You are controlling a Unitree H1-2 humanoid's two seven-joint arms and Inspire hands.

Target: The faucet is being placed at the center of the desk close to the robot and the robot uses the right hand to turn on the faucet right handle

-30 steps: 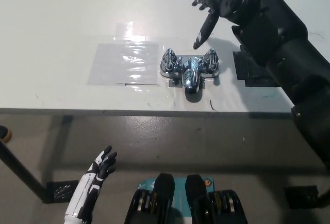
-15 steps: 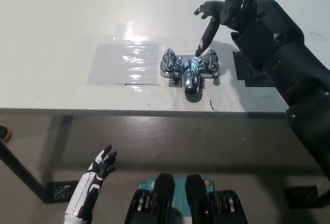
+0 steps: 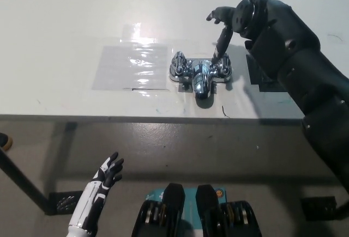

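Observation:
A chrome faucet sits on the white desk, near its front edge at the middle. Its left handle and right handle flank a short spout that points toward me. My black right hand hovers just behind and above the right handle, fingers spread, with one long finger pointing down and its tip at the handle's top. The hand is open and holds nothing. My white left hand rests below the desk edge at the lower left, fingers apart.
A clear plastic sheet is taped flat to the desk left of the faucet. A dark square pad lies right of the faucet, partly under my right arm. The desk's front edge runs across the picture's middle.
My right hand has come down and toward me, bringing its extended finger from behind the faucet to the top of the right handle. The left hand has stayed put.

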